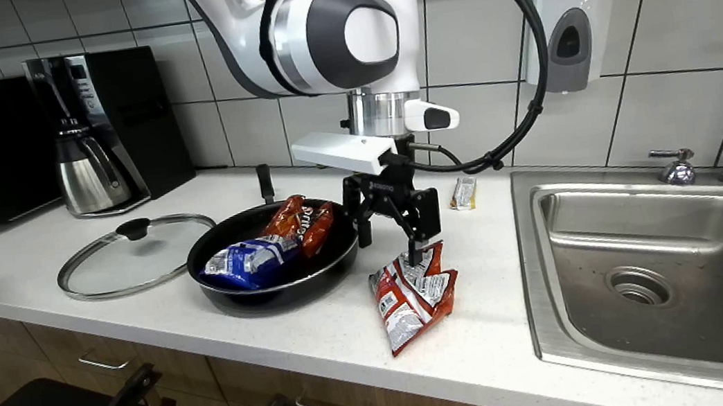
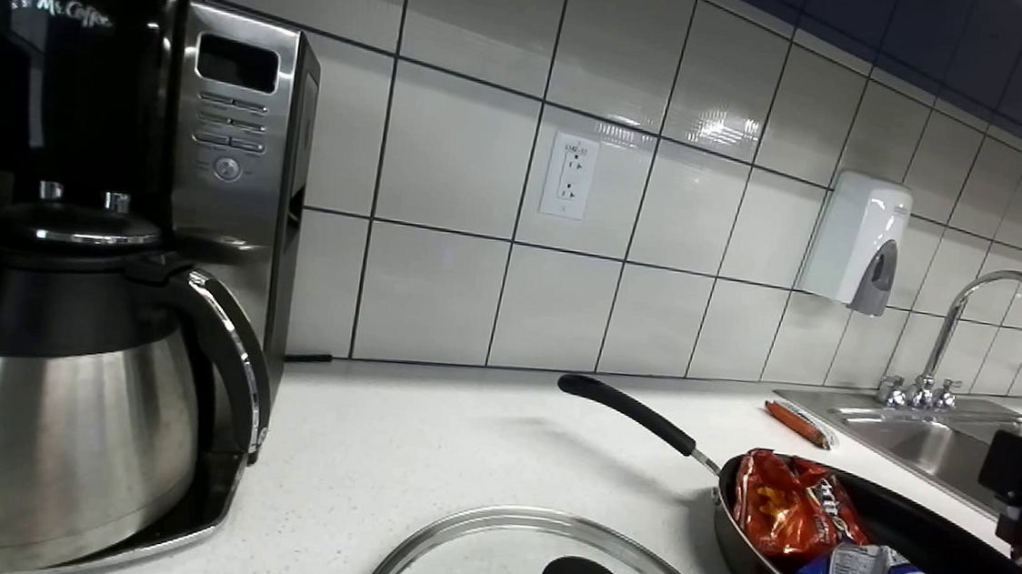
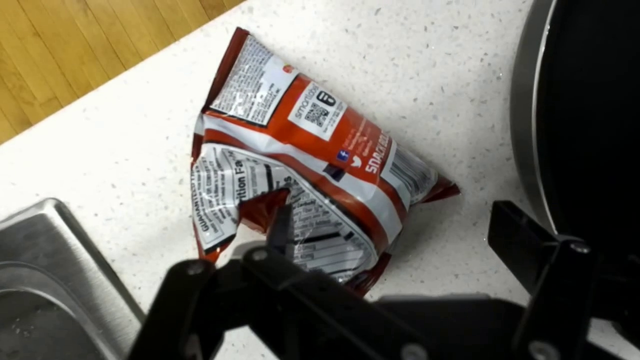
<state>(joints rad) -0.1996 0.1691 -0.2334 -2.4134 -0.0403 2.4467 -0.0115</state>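
At left in an exterior view, glass lid flat on counter; next, black pan with blue bag and orange-red packaging inside; then gripper with jaws spread wide, one fingertip low over crumpled red-and-white snack bag lying between pan and sink, contact unclear.

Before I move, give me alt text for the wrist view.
Red and white snack bag on a white counter, partly hidden by the open gripper; dark pan at right, metal sink lower left, wooden planks upper left.
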